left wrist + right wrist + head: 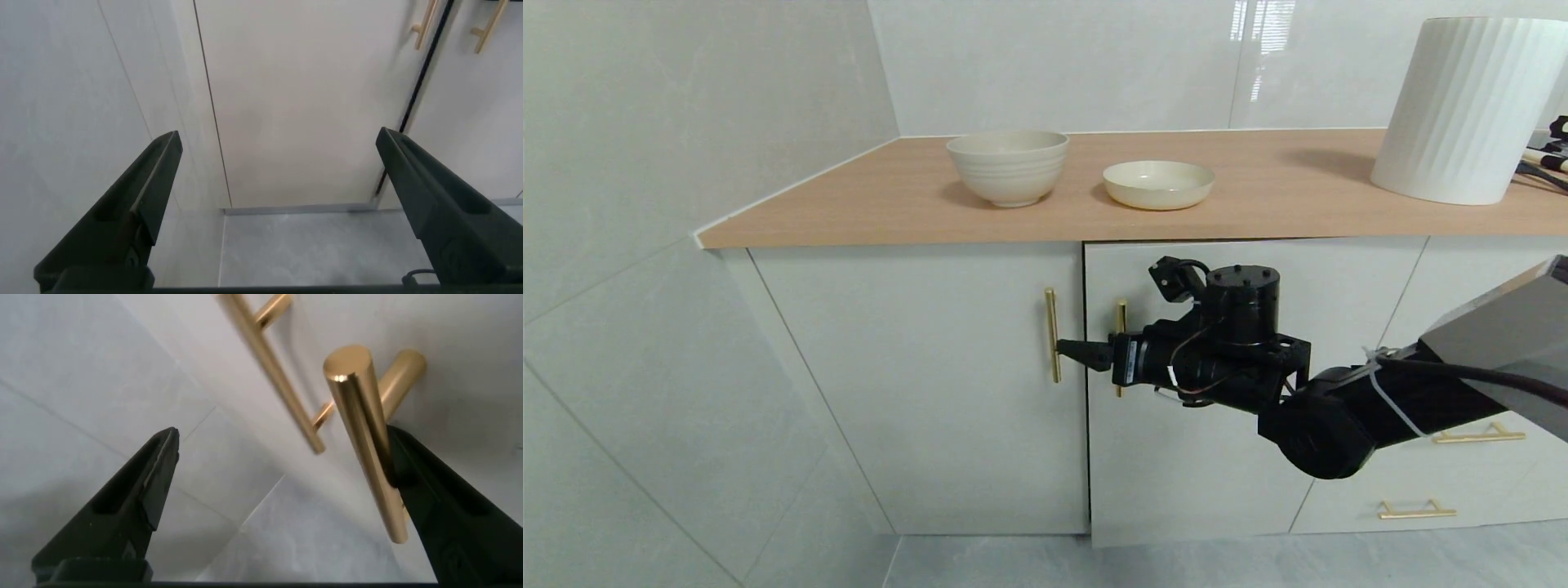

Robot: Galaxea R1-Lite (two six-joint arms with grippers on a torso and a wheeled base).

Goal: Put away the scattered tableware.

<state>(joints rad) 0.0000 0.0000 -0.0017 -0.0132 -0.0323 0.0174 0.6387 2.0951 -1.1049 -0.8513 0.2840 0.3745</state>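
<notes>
A deep cream bowl (1007, 167) and a shallow cream dish (1158, 184) stand side by side on the wooden counter (890, 204). My right gripper (1078, 353) is below the counter, in front of the white cabinet doors, at the level of their two upright gold handles (1053, 335). It is open (282, 441), and one gold handle (364, 441) lies just inside one finger; the other handle (270, 367) is farther off. My left gripper (278, 139) is open and holds nothing, low down and facing the cabinet's left door (310, 106) and the floor.
A tall white ribbed container (1470, 106) stands on the counter's right end, with dark utensils (1547, 159) behind it. Drawers with gold pulls (1478, 437) sit at the lower right. A tiled wall (645, 286) closes off the left. Grey floor (302, 253) lies below the cabinets.
</notes>
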